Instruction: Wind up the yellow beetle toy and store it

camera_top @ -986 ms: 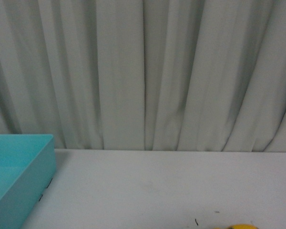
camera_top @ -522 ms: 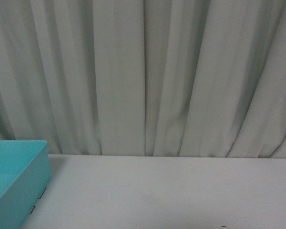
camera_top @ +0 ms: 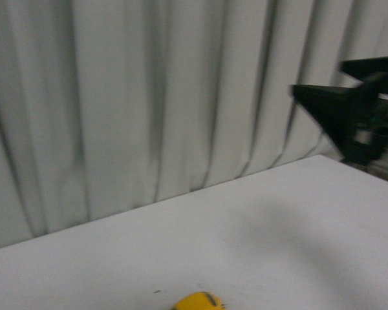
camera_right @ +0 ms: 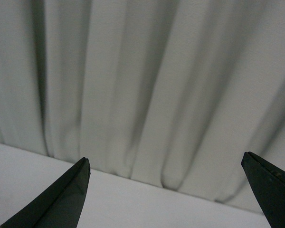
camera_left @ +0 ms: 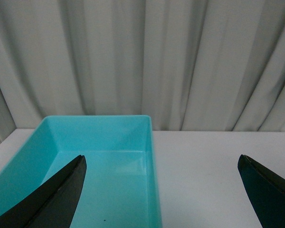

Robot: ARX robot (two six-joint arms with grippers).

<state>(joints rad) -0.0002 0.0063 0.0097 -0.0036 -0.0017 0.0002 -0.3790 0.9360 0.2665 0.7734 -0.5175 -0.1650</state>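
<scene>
Only the roof of the yellow beetle toy [camera_top: 198, 301] shows, at the bottom edge of the front view, resting on the white table [camera_top: 258, 226]. My right gripper [camera_top: 318, 79] hangs open high at the right of that view, far from the toy. In the right wrist view the right gripper [camera_right: 165, 157] is open, with only curtain and table between its black fingers [camera_right: 61, 199]. In its own wrist view the left gripper [camera_left: 161, 159] is open over the edge of a teal bin [camera_left: 149, 142], holding nothing.
A pleated grey-white curtain [camera_top: 149, 97] runs along the back of the table. The teal bin is open-topped, and nothing shows inside the part in view. The front view is tilted and a little blurred.
The front view has swung round. The teal bin has left it, the yellow toy shows again at the bottom edge, and a black gripper has come in at the right.
</scene>
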